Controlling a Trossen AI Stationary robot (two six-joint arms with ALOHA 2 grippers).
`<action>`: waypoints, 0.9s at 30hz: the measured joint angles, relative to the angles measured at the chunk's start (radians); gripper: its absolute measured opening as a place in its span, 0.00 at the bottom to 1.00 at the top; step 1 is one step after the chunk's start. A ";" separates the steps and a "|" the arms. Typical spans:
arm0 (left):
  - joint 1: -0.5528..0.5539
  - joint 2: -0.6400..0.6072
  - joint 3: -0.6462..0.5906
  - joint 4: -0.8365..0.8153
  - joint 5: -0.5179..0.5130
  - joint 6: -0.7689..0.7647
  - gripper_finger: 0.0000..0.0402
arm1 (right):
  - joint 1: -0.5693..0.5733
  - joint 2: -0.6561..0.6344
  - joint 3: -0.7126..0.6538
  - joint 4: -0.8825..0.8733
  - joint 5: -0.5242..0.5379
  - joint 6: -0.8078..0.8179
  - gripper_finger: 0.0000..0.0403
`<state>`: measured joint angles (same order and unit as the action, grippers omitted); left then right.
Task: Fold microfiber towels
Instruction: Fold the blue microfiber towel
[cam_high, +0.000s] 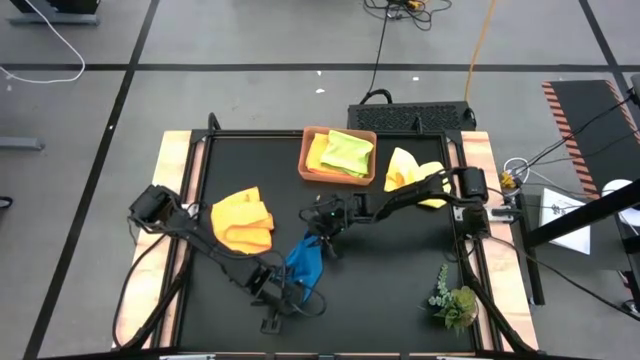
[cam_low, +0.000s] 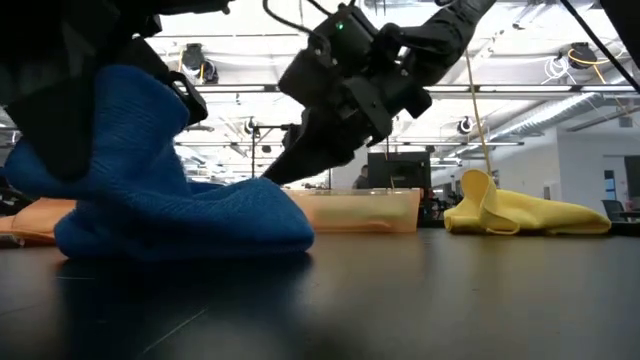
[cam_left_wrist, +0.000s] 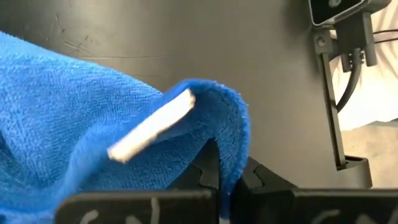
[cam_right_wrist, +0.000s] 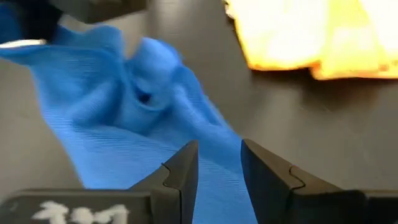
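While both arms worked on the blue towel (cam_high: 303, 259), the folding was, as I judged it, only at its beginning.

The left gripper (cam_left_wrist: 227, 180) pinched an edge of that towel, pressed together on the cloth, and the right gripper (cam_right_wrist: 219, 163) hovered over it with fingers parted, holding nothing. The orange towel (cam_high: 243, 222) lay loosely doubled at the table's left, one yellow towel (cam_high: 413, 173) crumpled at the right, another yellow and the lime green towel (cam_high: 349, 152) in the brown tray (cam_high: 307, 174) (their folds unclear). The table (cam_high: 400, 270) was black and matt, with a plant sprig (cam_high: 452, 300) near its corner, in a wide hall with bright ceiling lamps.
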<state>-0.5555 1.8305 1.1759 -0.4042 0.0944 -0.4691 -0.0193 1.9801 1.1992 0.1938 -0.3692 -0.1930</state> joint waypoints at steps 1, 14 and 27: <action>-0.003 0.000 0.000 0.000 0.000 -0.006 0.01 | -0.006 0.002 0.000 -0.004 0.002 0.000 0.28; -0.021 0.000 0.000 -0.014 -0.042 -0.015 0.03 | 0.044 -0.002 -0.047 -0.289 -0.003 0.004 0.28; -0.021 0.000 0.000 -0.077 -0.054 -0.038 0.02 | 0.208 -0.138 -0.060 -0.555 0.006 0.077 0.28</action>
<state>-0.5770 1.8305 1.1759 -0.4811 0.0406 -0.5076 0.1886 1.8423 1.1393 -0.3614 -0.3634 -0.1159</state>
